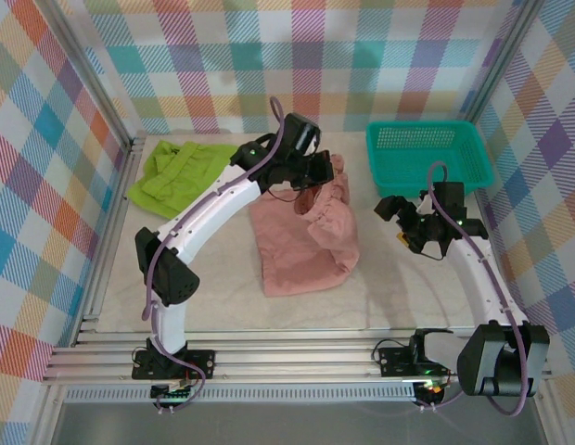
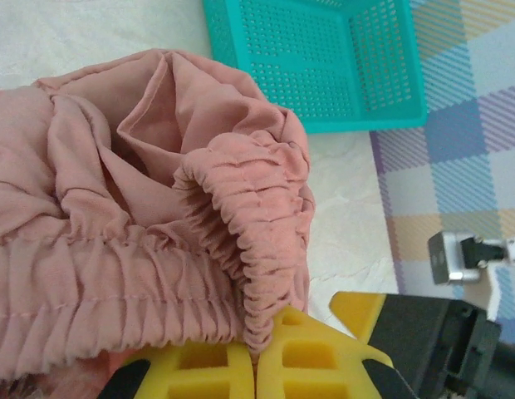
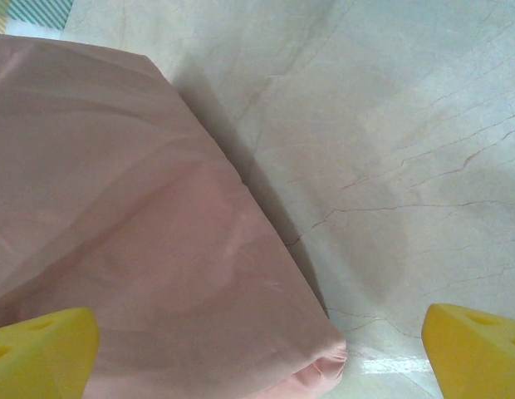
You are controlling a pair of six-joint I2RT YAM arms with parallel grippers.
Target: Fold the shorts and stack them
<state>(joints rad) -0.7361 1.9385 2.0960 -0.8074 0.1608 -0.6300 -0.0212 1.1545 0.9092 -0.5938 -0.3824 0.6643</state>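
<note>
l gripper (image 2: 256,366) is clamped tight on the gathered waistband of the pink shorts (image 2: 116,208), rest of the cloth bunched just ahead of its pads, teal basket (image 2: 324,66) further ahead. r gripper (image 3: 257,357) hangs w/ fingers wide apart over the table (image 3: 407,166), the pink shorts' edge below, toward one finger. green shorts (image 1: 176,171) lie well behind the l gripper, away from the basket.

Both arms: white curved links (image 1: 218,206), black joints (image 1: 167,278), purple cable (image 1: 146,287) running alongside. Left gripper (image 2: 256,353) and right gripper (image 3: 259,357) — yellow foam pads; black housing (image 2: 440,341).
</note>
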